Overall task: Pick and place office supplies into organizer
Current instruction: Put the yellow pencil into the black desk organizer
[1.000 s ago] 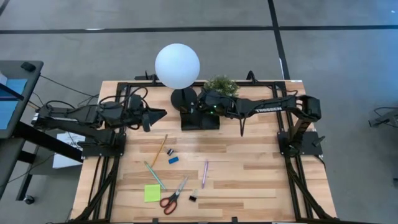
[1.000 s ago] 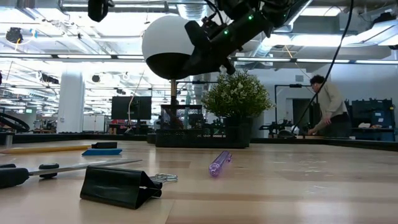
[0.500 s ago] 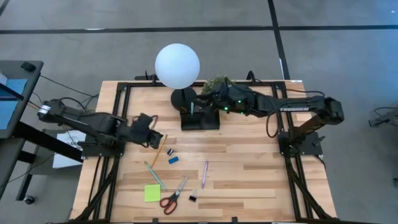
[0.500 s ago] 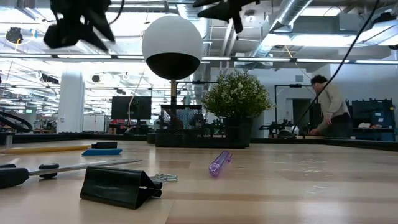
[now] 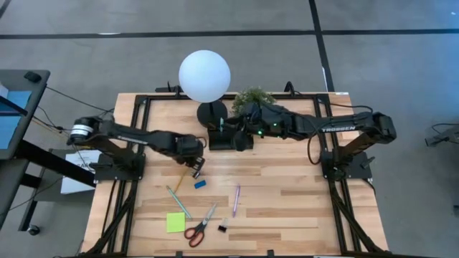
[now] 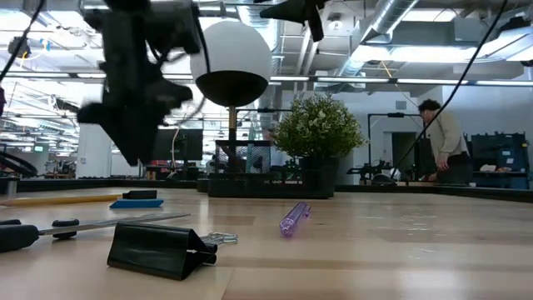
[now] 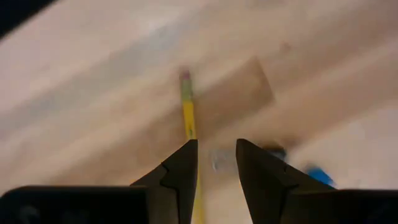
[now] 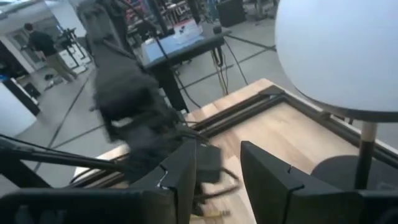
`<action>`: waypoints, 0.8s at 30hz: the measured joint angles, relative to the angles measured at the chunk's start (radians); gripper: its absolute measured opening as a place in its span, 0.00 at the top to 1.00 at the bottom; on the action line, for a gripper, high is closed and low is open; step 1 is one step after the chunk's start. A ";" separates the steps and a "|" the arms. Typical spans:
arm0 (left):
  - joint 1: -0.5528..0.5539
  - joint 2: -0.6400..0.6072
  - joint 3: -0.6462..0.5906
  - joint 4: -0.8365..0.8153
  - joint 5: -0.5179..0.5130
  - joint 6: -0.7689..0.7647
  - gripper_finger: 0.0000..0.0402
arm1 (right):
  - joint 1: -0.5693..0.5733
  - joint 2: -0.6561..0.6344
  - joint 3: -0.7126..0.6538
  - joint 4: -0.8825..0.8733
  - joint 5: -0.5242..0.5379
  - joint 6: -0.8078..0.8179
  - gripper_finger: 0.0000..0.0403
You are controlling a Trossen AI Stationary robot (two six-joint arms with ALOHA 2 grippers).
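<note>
left gripper (image 7: 214, 163) over pencil (image 7: 188, 113), jaws parted | right gripper (image 8: 217, 163) above organizer (image 5: 231, 140), jaws parted

Robotics lab, exposed ceiling ducts (image 6: 416, 17), workbenches (image 6: 491, 179), monitors (image 6: 187, 142)

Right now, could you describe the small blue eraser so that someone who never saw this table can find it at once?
Start from the lamp with the white globe at the back of the wooden table. Come toward the front past the left gripper, above the yellow pencil. Just beside it lies the blue eraser: a short flat block, the only blue thing among long thin pens.
</note>
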 joint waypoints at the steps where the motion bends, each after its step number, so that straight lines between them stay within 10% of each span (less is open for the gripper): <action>1: 0.019 0.014 0.000 0.008 0.007 0.031 0.73 | 0.003 -0.001 0.000 0.003 0.000 0.000 0.71; 24: 0.131 0.153 -0.016 0.109 0.023 0.179 0.73 | 0.015 0.000 0.000 -0.091 0.002 0.000 0.71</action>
